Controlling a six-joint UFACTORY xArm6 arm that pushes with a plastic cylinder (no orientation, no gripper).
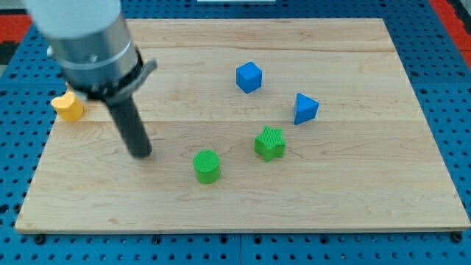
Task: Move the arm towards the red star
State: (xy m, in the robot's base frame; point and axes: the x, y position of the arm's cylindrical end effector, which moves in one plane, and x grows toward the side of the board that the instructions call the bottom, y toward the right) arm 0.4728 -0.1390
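Nearest us, a green ribbed cylinder block (207, 165) is sitting low on the pale wooden board (353, 199). Our tip (140, 153) is in motion to its left, apart from it. We're carrying no fingers, only a dark rod. The red star isn't showing anywhere; maybe the arm is hiding it, can't tell. We're judging it best to slide slowly, avoiding the yellow block (68, 107) at the view's left. We're counting two green (cylinder, green star (270, 143)), two blue (blue cube (249, 76), blue wedge-like block (305, 108)), one yellow, zero red.
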